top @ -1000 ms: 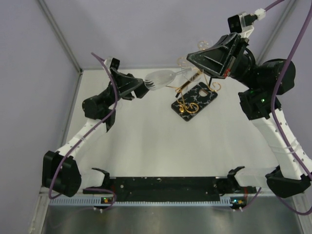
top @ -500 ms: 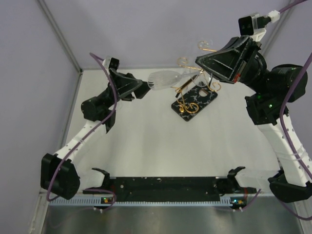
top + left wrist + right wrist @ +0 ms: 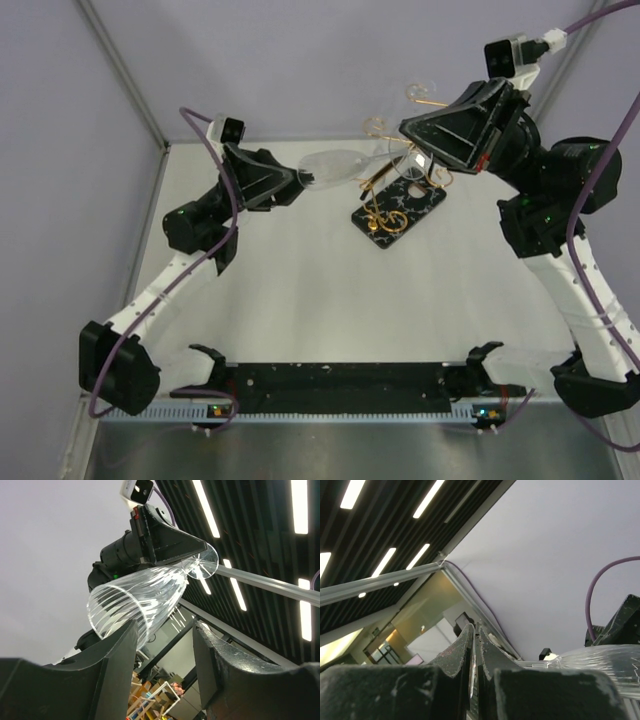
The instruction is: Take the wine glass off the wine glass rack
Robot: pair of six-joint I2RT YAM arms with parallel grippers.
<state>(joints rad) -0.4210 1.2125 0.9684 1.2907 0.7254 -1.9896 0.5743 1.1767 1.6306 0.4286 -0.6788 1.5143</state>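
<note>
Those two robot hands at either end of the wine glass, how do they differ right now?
The left hand stands open, while the right hand is shut tight. The left hand straddles the wide bowl rim of the wine glass without clearly gripping it. The right hand is at the foot end and seems to be pinching the glass there, carrying it. Both hands are black, and both meet the same glass, which is lying sideways in the air.

Nothing readable in any of the views, honestly. The wine glass rack (image 3: 398, 210) only has white veining on its black base, no lettering, and the wine glass (image 3: 145, 600) just shows ribbed lines.
</note>
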